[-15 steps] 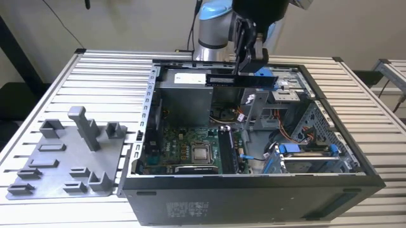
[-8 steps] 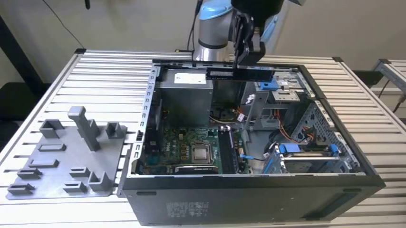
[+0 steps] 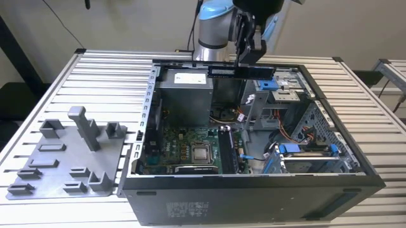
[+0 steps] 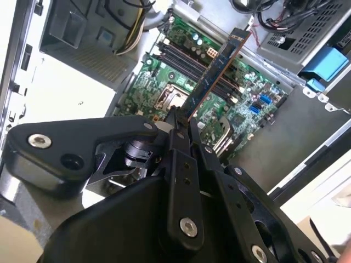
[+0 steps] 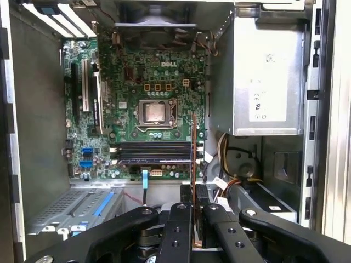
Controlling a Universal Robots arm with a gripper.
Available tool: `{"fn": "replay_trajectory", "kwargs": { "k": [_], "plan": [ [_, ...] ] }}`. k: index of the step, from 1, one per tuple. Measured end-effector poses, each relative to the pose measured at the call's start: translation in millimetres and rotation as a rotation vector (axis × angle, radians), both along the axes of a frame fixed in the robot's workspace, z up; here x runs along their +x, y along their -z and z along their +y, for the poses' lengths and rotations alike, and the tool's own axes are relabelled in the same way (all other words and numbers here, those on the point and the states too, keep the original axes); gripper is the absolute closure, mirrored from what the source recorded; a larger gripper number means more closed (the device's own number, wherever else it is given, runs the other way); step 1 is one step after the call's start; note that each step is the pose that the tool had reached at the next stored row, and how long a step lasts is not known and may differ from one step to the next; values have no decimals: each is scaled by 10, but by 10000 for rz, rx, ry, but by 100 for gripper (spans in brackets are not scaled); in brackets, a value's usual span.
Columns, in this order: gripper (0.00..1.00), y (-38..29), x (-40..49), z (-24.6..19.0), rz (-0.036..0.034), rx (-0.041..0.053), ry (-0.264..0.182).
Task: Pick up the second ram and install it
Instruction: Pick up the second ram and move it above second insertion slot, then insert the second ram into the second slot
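My gripper (image 3: 245,65) hangs over the far edge of the open computer case (image 3: 254,185), shut on the second ram (image 3: 241,72). In the exterior view the stick lies level, dark with a pale label, well above the motherboard (image 3: 184,152). The second wrist view has the second ram (image 4: 219,66) jutting out from between the closed fingers (image 4: 178,137) toward the board. In the first wrist view it appears edge-on as a thin line (image 5: 193,148) beside the dark memory slots (image 5: 153,153). Those slots (image 3: 227,149) run next to the processor socket (image 3: 201,153).
A grey holder tray (image 3: 63,161) with upright posts lies on the slatted table at the exterior view's left. Inside the case are a grey power supply (image 3: 184,95), loose cables (image 3: 238,114) and a drive cage with blue clips (image 3: 304,152).
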State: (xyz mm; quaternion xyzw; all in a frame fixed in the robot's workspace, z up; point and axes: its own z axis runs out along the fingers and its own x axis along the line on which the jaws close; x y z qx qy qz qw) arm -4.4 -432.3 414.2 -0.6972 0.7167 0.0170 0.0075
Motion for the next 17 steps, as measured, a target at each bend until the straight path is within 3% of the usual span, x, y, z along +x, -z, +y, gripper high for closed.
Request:
{"fn": "replay_trajectory", "kwargs": {
  "k": [13,17],
  "plan": [
    [86,1,0,8,0,1,1],
    [86,5,0,8,0,-1,202]
  ]
}}
